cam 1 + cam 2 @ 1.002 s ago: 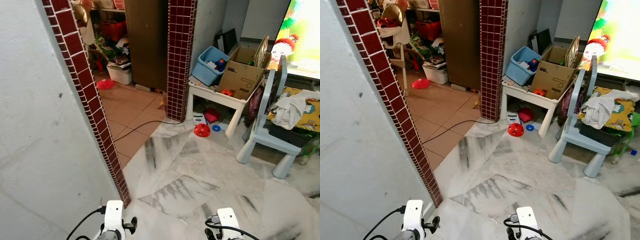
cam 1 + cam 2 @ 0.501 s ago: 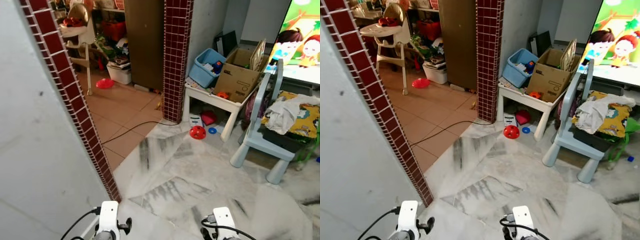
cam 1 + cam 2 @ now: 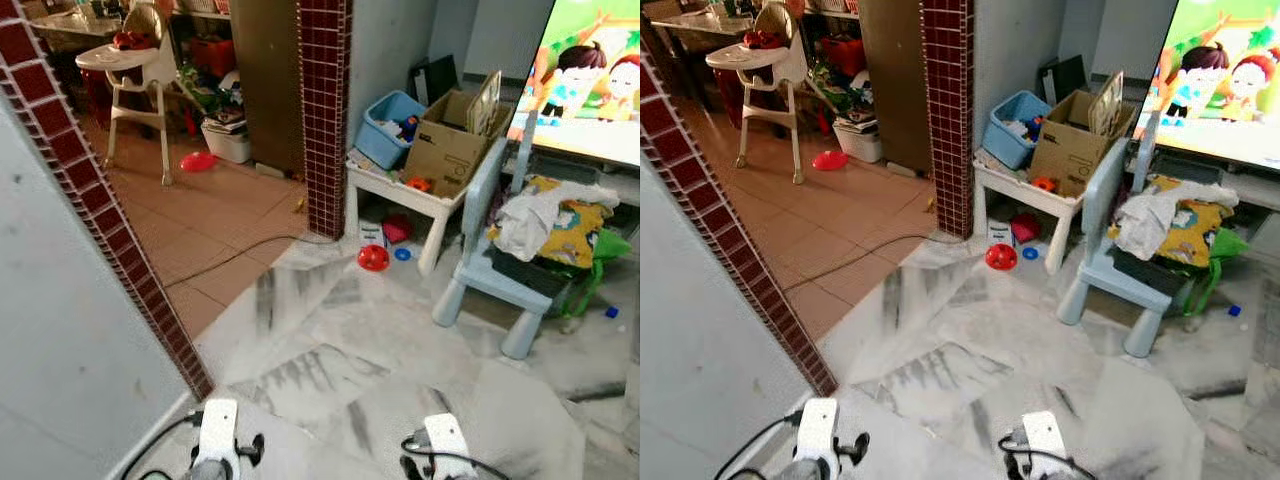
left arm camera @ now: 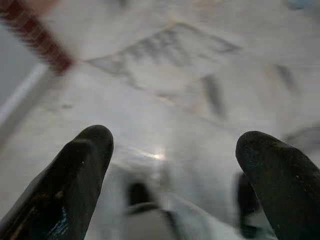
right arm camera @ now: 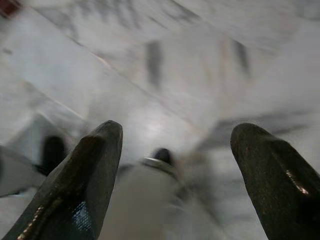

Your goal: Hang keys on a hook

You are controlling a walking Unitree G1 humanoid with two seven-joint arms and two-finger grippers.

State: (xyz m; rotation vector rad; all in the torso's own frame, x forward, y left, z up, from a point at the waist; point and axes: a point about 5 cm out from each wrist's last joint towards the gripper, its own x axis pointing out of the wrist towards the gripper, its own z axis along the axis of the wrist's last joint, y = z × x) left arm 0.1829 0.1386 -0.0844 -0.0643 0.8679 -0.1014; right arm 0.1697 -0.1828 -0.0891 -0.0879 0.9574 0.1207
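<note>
From the head, a white high chair (image 3: 135, 70), a red-tiled pillar (image 3: 324, 110), a cardboard box (image 3: 452, 145) and a cartoon screen (image 3: 590, 85) stand beyond marble floor (image 3: 400, 330). The left gripper (image 4: 172, 150) hangs over blurred marble, fingers wide apart and empty. The right gripper (image 5: 172, 145) is likewise spread, holding nothing; keys, hook and legible writing cannot be made out.

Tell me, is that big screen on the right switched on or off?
On. The screen glows brightly with a colourful cartoon picture of two characters on a green background, behind the pale blue chair.
</note>
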